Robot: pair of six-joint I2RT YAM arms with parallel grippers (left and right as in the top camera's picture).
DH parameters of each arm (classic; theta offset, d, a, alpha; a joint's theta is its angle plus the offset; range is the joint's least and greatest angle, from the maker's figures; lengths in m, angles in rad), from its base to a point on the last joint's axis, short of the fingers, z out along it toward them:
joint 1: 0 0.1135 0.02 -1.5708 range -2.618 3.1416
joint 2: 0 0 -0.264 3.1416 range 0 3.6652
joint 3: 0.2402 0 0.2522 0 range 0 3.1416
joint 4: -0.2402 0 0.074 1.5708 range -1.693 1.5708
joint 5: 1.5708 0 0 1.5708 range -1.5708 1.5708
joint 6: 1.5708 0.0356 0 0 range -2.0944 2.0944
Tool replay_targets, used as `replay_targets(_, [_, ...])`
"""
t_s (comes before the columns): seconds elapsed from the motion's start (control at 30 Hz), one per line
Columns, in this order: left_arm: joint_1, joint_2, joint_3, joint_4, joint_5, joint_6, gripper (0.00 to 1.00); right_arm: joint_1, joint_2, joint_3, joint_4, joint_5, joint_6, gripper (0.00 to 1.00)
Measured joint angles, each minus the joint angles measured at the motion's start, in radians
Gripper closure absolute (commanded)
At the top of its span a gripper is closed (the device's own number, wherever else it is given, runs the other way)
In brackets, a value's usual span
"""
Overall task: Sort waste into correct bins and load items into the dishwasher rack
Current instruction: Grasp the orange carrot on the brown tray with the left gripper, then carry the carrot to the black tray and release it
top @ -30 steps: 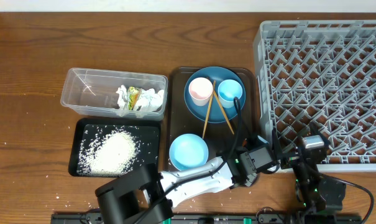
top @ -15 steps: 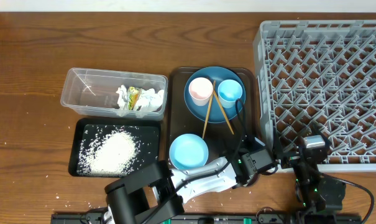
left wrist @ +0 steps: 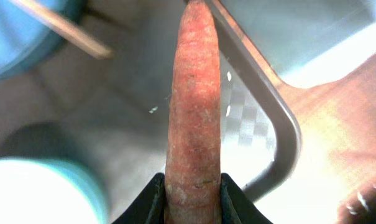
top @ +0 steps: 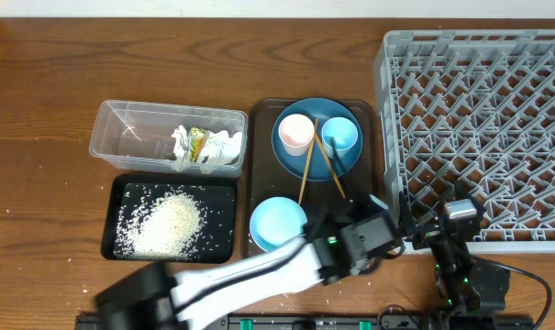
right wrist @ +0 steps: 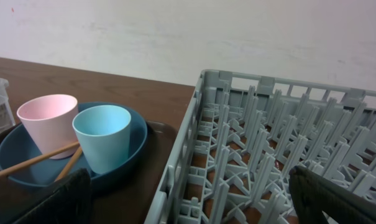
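At bottom centre, the left gripper (left wrist: pixel 191 204) pinches the orange carrot (left wrist: pixel 192 93) above the brown tray (left wrist: pixel 286 127) corner; the right gripper (right wrist: pixel 188 183) gapes wide.

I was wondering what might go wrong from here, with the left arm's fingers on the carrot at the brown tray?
1. The left fingers pinch only one end of the carrot. Most of it sticks out past them, so it may pivot or slip during the carry.
2. The chopsticks and the light blue bowl sit close by, so a swing towards the bins could knock them.
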Motion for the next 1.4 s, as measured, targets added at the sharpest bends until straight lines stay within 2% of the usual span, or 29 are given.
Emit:
replay_targets(0.13, [0.027,-0.157,0.000,-0.117,-0.005,0.000,0.77,0.000,0.000,0.000,0.000,0.000,0.000,0.01])
replay_targets(0.27, [0.116,-0.256,0.000,-0.262,-0.008,-0.005,0.77,0.000,0.000,0.000,0.001,-0.001,0.000,0.01])
replay_targets(0.47, [0.317,-0.333,0.000,-0.487,-0.017,-0.029,0.77,0.000,0.000,0.000,0.001,-0.002,0.000,0.01])
replay_targets(0.57, [0.414,-0.335,-0.003,-0.541,-0.036,-0.031,0.77,0.000,0.000,0.000,0.001,-0.002,0.000,0.01])
replay_targets(0.77, [0.582,-0.335,-0.089,-0.524,-0.054,-0.031,0.77,0.000,0.000,0.000,0.001,-0.003,0.000,0.01])
replay_targets(0.93, [0.689,-0.335,-0.190,-0.444,-0.059,-0.032,0.77,0.000,0.000,0.000,0.001,-0.003,0.000,0.01])
replay_targets(1.2, [0.740,-0.333,-0.355,-0.272,-0.061,-0.034,0.77,0.000,0.000,0.000,0.001,-0.003,0.000,0.01])
replay_targets(1.4, [0.739,-0.332,-0.411,-0.211,-0.061,-0.034,0.77,0.000,0.000,0.000,0.001,-0.003,0.000,0.01])
